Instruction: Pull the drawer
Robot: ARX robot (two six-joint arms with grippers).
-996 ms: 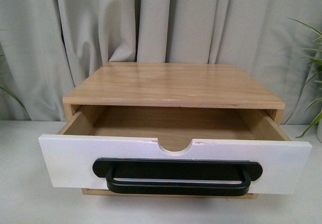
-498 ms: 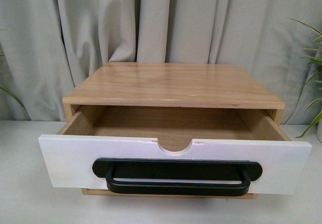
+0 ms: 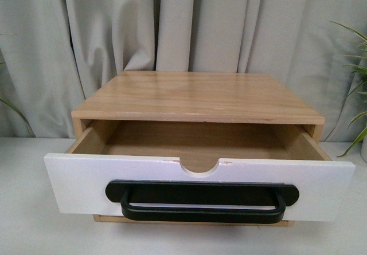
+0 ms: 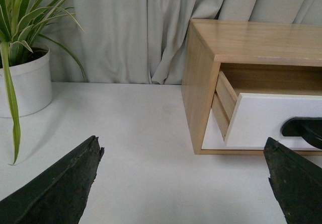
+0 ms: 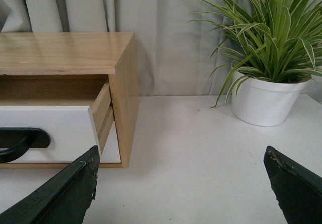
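Note:
The drawer (image 3: 74, 183) stands pulled well out of its wooden cabinet (image 3: 198, 97), its inside bare. Its white front carries a long black bar handle (image 3: 202, 200) and a half-round notch in the top edge. In the front view neither arm shows. My left gripper (image 4: 183, 156) is open over the white table, beside the cabinet's left side (image 4: 198, 93), and touches nothing. The drawer front (image 4: 274, 118) shows there too. My right gripper (image 5: 181, 156) is open over the table, off the cabinet's right side (image 5: 126, 93), apart from the drawer (image 5: 48, 131).
A potted plant in a white pot (image 4: 25, 83) stands left of the cabinet, another (image 5: 264, 100) to its right. Grey curtains (image 3: 189, 26) hang behind. The white table (image 3: 28, 220) runs along the front.

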